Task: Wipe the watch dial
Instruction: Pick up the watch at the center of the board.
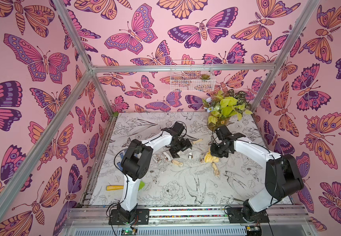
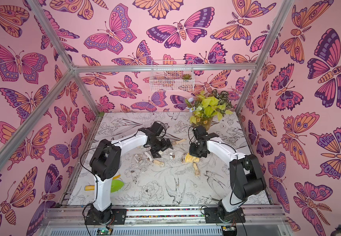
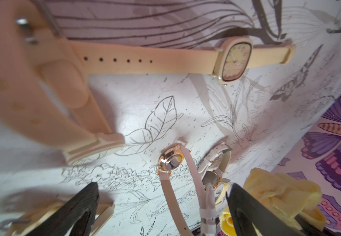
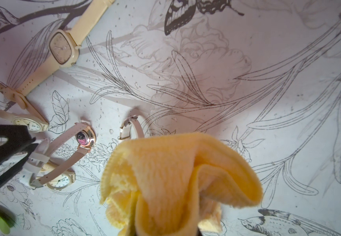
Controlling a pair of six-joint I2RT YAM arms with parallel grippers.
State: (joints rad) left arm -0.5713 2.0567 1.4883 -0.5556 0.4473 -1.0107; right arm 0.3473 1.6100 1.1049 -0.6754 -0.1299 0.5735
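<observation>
Step in hand, our call: lining up a grab, no wiping going on. The left fingers (image 3: 83, 204) are spread wide with nothing pinched. They hang just over the watches (image 1: 176, 162) in the middle of the tabletop (image 1: 165, 188). The right arm (image 1: 247, 146) carries the yellow cloth (image 4: 177, 173) bunched at its tip. Its fingers are buried in the fabric and clamped on it. We see no dial under the cloth.

Task thing: the watches lie between the two arms. Nearest the left fingers is the rose-gold watch (image 3: 170, 161). It stands on edge, and its pale pink strap runs down between them. We can't tell which watch is the target. A cream strap looms blurred close to the left wrist camera, and we can't tell what it touches.

Next move, we judge: the left closes on one watch by case or strap and holds it dial-up and steady. The right then brings the cloth flat onto the glass. The straps overlap, so a grab may drag a neighbour.

Counts:
- Watches: seven, we think. At least six are sure, since the straps tangle.
  - square cream watch (image 3: 235, 60): 1
  - rose-gold: 1
  - tan watch (image 1: 216, 170) just beside the cloth: 1
- Cloth: 1
- Arms: 2
- Off-task:
  - yellow-handled tool (image 1: 114, 187): 1
  - plant (image 1: 227, 106): 1
  - wire basket (image 1: 192, 75): 1
</observation>
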